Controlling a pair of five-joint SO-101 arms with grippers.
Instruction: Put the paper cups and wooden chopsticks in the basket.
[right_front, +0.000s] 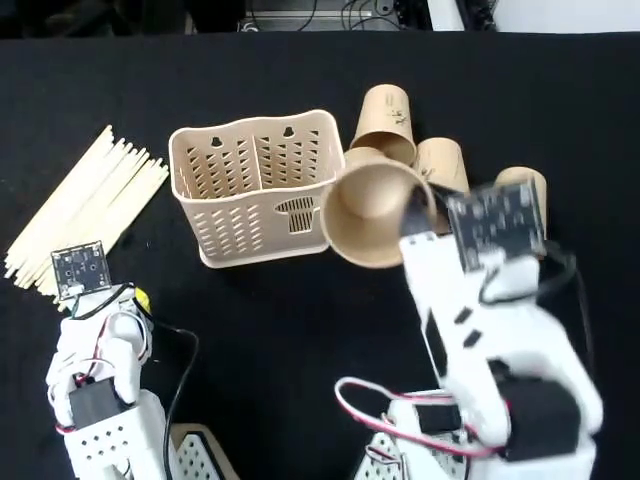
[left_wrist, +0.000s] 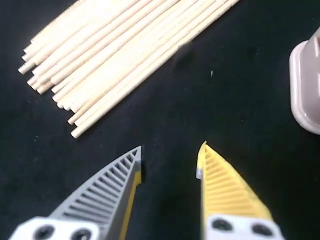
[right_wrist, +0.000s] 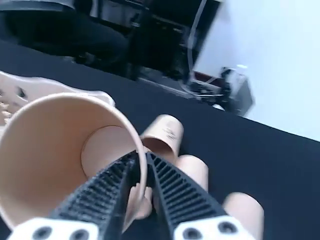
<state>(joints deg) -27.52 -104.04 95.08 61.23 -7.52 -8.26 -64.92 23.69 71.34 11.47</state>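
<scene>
1. My right pincer (right_wrist: 145, 157) is clamped on the rim of one paper cup (right_wrist: 60, 150), with one finger inside the wall and one outside. I judge this grip suits the job: the cup's body is left free, so it can be lowered or tipped into a container.
2. The cup is held above the table (right_front: 300, 330), mouth tilted toward the high camera, at the right end of the basket (right_front: 250, 225). I cannot tell whether cup and basket touch. I judge the step in hand to be carrying the cup over the basket's rim.
3. My left pincer (left_wrist: 170, 160) is apart and holds nothing. It hovers over bare table near the ends of the wooden chopsticks (left_wrist: 115, 55), a loose flat bundle lying left of the basket. That position suits a later pick.
4. Appearance of the held cup: tan paper, tapered wall, rolled rim, pale interior, round base visible through the mouth. The thin wall probably flexes under a hard clamp.
5. Four other paper cups (right_front: 443, 165) lie on their sides, clustered right of the basket.
</scene>
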